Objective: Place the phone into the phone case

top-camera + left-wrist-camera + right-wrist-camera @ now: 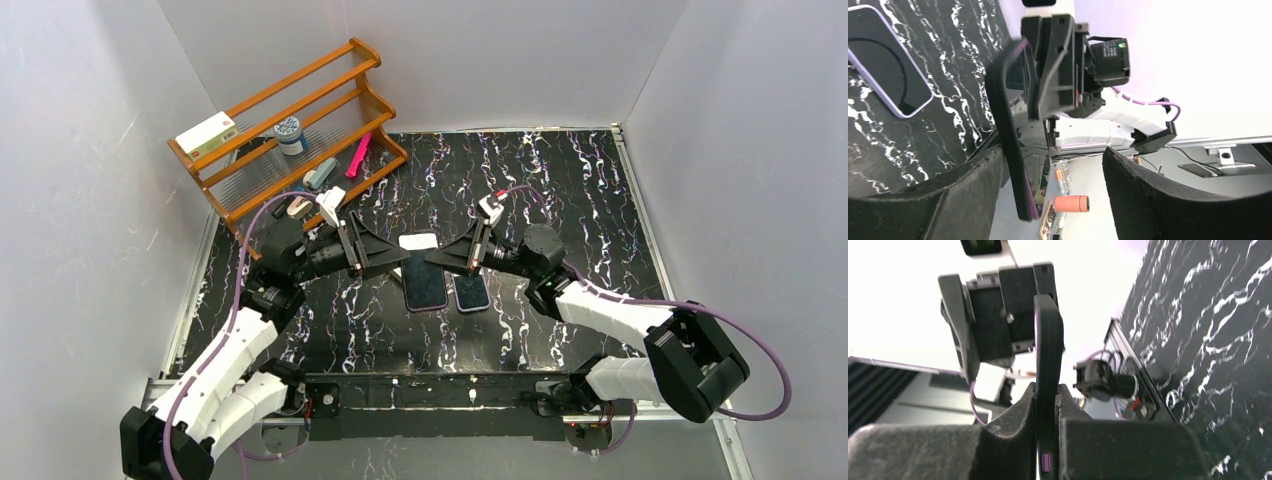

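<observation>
My right gripper [470,258] [1048,440] is shut on a dark slab with a purple side button, which I take for the phone [424,285] [1048,350]. It holds the phone flat above the mat's middle. The phone's far end reaches between the fingers of my left gripper [358,258] [1053,195]. That gripper is open, and the phone [1010,135] lies close to one finger, with a wide gap to the other. A second phone is dark with a lavender rim and a curved reflection on its screen. It lies flat on the mat under the right gripper.
A wooden rack [345,95] stands at the back left, holding a box [206,135], a small tin [290,133] and a pink item [360,153]. A white reflection [418,241] lies on the back end of the held phone. White walls enclose the marbled black mat.
</observation>
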{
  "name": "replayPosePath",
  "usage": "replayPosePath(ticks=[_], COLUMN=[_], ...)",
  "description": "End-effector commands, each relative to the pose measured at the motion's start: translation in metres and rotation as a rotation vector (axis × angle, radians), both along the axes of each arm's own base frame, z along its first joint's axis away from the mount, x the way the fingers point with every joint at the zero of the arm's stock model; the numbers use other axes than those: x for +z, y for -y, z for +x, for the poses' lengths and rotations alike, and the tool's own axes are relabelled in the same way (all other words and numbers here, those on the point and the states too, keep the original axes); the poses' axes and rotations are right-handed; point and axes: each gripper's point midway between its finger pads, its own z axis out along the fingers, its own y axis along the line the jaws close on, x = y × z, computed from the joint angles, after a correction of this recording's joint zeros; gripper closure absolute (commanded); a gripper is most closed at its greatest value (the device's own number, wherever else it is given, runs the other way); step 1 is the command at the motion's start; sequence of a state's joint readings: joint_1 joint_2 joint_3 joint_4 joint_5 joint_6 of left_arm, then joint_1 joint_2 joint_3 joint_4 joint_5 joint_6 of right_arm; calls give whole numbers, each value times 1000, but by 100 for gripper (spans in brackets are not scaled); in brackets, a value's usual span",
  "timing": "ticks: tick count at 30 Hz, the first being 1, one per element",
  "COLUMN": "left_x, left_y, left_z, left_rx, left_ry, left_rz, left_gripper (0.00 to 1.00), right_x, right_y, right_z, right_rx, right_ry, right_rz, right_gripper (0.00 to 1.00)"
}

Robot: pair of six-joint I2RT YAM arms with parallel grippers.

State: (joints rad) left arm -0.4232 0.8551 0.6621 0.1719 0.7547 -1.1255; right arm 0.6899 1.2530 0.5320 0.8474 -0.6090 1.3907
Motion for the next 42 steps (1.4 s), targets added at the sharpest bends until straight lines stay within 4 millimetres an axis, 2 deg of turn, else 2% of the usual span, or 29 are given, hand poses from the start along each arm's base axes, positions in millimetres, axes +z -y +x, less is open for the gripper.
replayPosePath(ticks=[1, 10, 20, 26, 30, 33, 37, 39, 42], left_x=[21, 11, -7, -21, -26, -29, -34, -38, -45], left_y=[-2, 0, 1, 3, 4, 5, 5, 4, 4], left_z=[-13, -14, -9, -3, 1, 4, 6, 7, 7], left_rx=[-28, -37, -18, -6, -2, 2, 14, 20, 29], left_ry=[37, -8, -54, -84, -89, -96, -108, -122, -142], left_rz=[-85, -145, -136, -115, -106, -99, -94, -90, -85], left_gripper=[32, 40, 56, 71, 71, 65, 61, 61, 68], right_x=[65, 61, 42, 34, 25, 21, 14, 14, 13], right_y=[17, 21, 14, 8, -1, -6, -14, -18, -23], right_z=[29, 44, 51, 51, 50, 45, 43, 42, 42], right_rx=[-174, -245, -231, -199, -145, -94, -35, -8, 25], right_ry=[26, -46, -120, -142, -141, -143, -142, -133, -107], right_rz=[211, 247, 248, 232, 175, 158, 129, 121, 94], right_gripper=[99, 99, 99, 99, 99, 99, 99, 99, 97])
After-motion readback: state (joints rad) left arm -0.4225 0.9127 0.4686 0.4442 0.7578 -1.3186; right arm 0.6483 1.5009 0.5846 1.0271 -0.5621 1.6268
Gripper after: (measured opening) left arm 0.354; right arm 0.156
